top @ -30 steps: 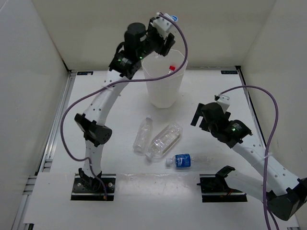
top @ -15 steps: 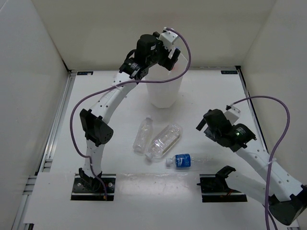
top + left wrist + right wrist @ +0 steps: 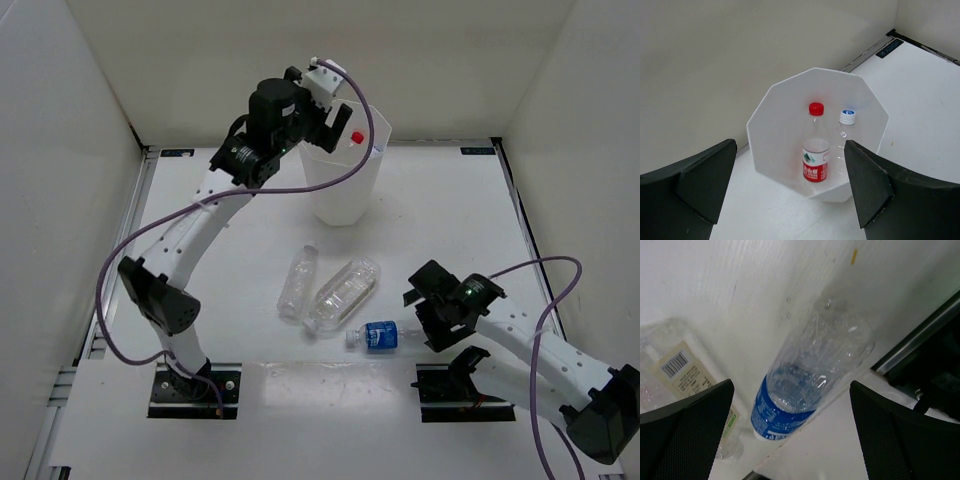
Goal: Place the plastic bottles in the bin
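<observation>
**Top view.** The left end effector (image 3: 338, 122) hangs wide and empty over the bin (image 3: 345, 200). On the white counter (image 3: 450, 200) lie a slim bottle (image 3: 297, 283), the ribbed bottle (image 3: 342, 293) and the blue-labelled bottle (image 3: 380, 335). The right end effector (image 3: 425, 318), also wide, is just beside the last. Plain walls (image 3: 300, 60) enclose the counter.

**Left wrist.** The red-labelled bottle (image 3: 814, 145) and a white-capped bottle (image 3: 846, 131) stand upright inside the bin.

**Right wrist.** The blue-labelled bottle appears light, thin-walled and smooth, so it will probably roll or dent. It is best gripped across the mid-body.
</observation>
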{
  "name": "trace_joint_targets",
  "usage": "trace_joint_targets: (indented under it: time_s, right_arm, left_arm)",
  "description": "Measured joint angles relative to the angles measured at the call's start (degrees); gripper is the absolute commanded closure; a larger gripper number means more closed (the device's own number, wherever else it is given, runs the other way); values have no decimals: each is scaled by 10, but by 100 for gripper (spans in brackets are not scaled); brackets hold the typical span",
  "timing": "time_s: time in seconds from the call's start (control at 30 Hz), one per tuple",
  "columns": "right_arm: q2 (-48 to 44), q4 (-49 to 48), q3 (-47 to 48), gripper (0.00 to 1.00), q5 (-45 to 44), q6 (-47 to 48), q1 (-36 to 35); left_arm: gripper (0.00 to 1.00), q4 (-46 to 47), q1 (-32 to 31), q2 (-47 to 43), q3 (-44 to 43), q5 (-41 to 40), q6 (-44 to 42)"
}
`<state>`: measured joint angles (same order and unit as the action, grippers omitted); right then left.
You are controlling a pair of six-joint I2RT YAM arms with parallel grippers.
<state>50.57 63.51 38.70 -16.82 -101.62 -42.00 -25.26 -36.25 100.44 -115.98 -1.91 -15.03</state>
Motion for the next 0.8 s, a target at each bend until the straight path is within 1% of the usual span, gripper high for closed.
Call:
trace_joint_targets:
  time_s: [0.13,0.23,0.37,0.6,0.77,0.8]
  right_arm:
    - [-6,1,0,0,16,-63,-33]
    - [-9,-9,-11,0,26,-89,-41]
    - [-2,-34,-57,0,33,-103,-46]
    - [12,-80,-107,2,-5,-111,-47]
    - [15,-120,-127,1,-11,-114,-47]
    - [15,-130,-127,5,-12,-114,-47]
  left_arm:
    - [0,4,0,-60,54,-16,-2]
    - [0,4,0,-87,88,-24,-2]
    - [0,-1,0,-95,121,-38,-2]
    - [0,-17,0,-99,163,-64,-4]
    - [0,-24,0,-116,182,-74,-6]
    - [0,-25,0,-121,184,-76,-6]
